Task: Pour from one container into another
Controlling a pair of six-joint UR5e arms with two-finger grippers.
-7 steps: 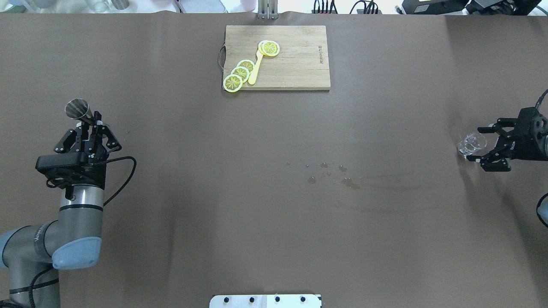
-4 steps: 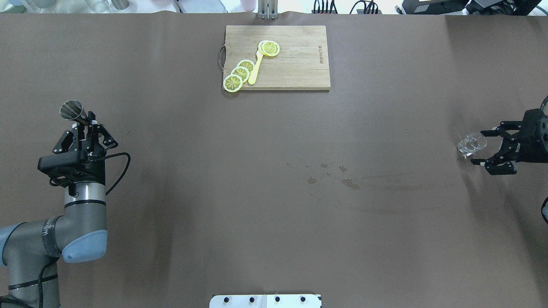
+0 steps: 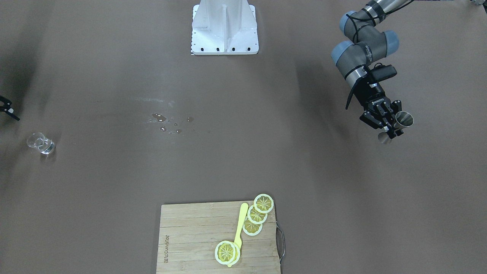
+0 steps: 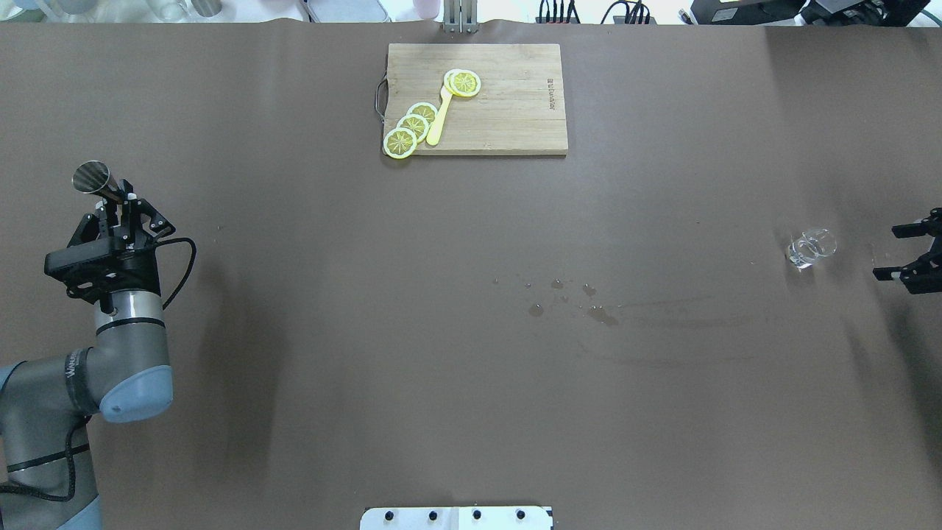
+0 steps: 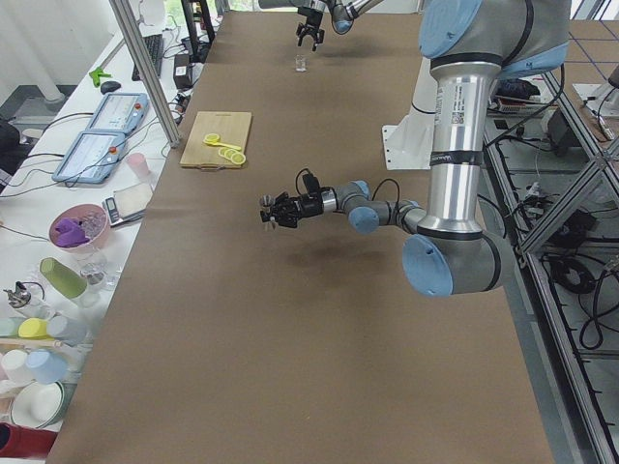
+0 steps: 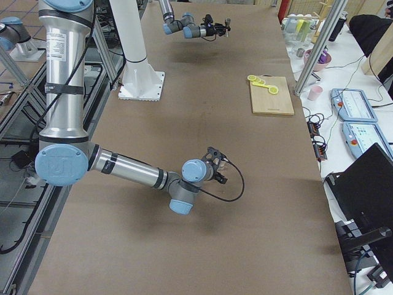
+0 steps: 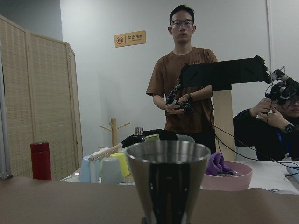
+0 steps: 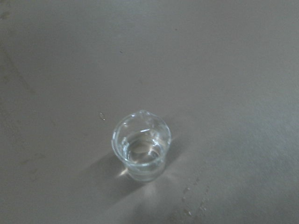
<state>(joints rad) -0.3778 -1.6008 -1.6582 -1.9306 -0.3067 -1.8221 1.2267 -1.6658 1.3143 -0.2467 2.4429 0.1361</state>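
Since the earlier overhead frames, the right pincer (image 4: 887, 252) has drawn back toward the edge of the surface (image 4: 441, 383). The glass cup (image 4: 809, 249) has not moved and now stands free in front of that pincer's fingertips, clearly apart from them. The left pincer (image 4: 118, 200) has carried the jigger (image 4: 92, 178) further outward. The right pincer's jaws are spread wide and hold nothing. The left pincer is clamped on the jigger's waist, with the upper cone sticking out beyond its fingertips. The left forearm reaches out low over the surface from a bent elbow. Only the right wrist view shows the cup upright, its pouring lip turned away from the pincer, with droplets nearby. Only the left wrist view shows the jigger's round rim close up and a person (image 7: 187, 84) standing beyond it.
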